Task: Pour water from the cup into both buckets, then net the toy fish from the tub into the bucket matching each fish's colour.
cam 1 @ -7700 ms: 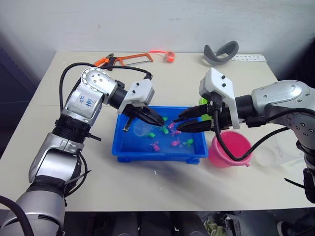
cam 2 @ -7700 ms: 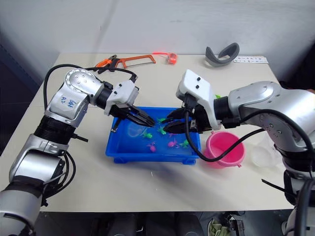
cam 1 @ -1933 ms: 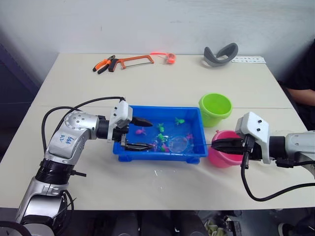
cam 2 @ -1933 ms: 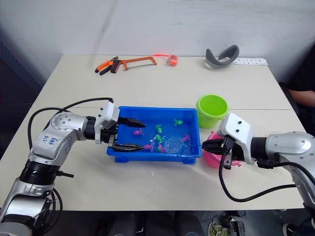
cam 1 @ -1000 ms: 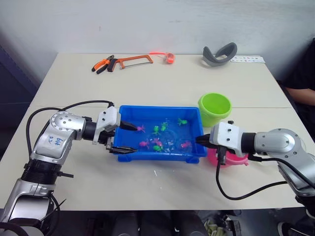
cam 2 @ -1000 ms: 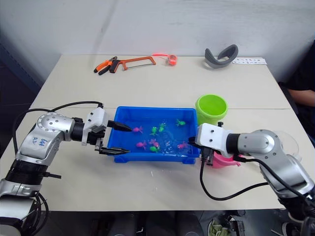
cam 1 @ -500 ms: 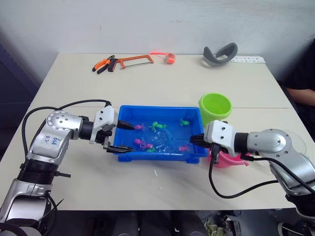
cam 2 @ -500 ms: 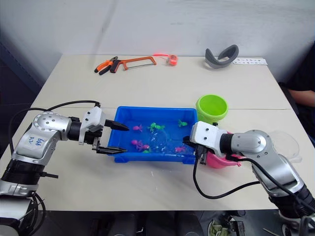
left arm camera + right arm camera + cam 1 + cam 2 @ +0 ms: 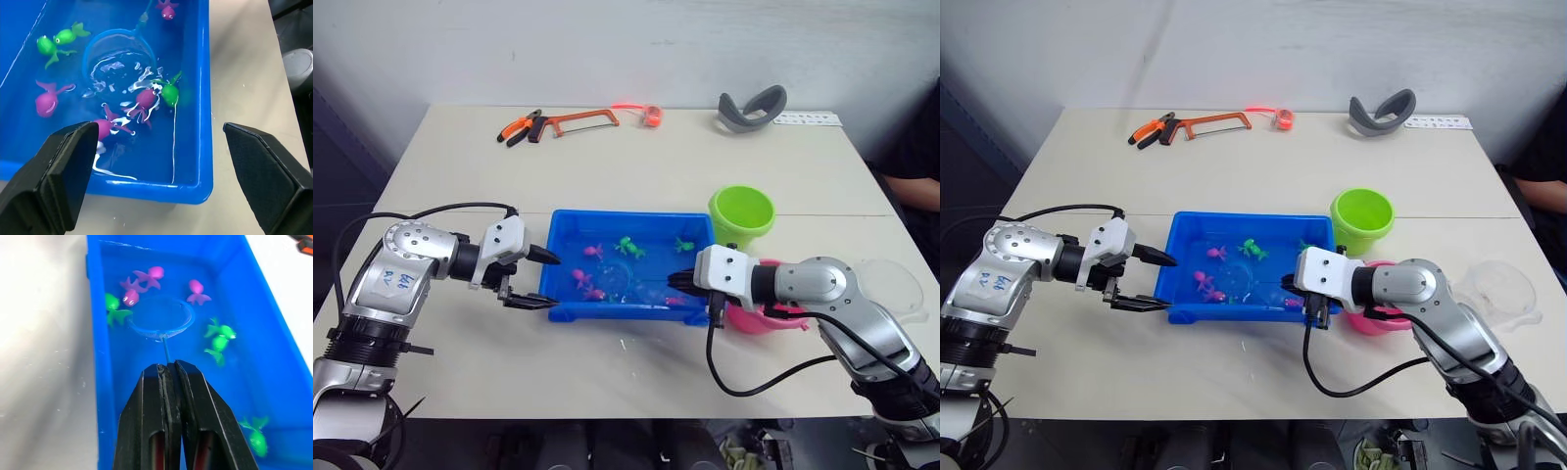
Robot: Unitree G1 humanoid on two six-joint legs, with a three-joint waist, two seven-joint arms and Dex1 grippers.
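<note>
At the left edge of the head views, the left gripper (image 9: 536,279) sits just outside the near-left corner of the tub (image 9: 570,311), its two fingers spread wide and holding nothing. Centre frame, the tub holds water and the toy fish (image 9: 48,100), pink and green ones scattered across it; several lie close around the net (image 9: 162,316), whose blue hoop sits low in the water mid-tub, apparently empty, though ripples make that hard to confirm. Right of centre, the right gripper (image 9: 170,377) has its fingers pinched together on the net's thin handle, reaching in over the tub's right end. Further right stand the green bucket (image 9: 742,216) and the pink bucket (image 9: 767,315), the pink one partly behind the right forearm. The cup (image 9: 889,287) rests at the far right of the table.

Risks from here: the thin handle could twist in that narrow pinch, tipping the hoop so a fish slides off; a green and a pink fish lying together could both be scooped; and the forearm, so close to the pink bucket, could knock it.
</note>
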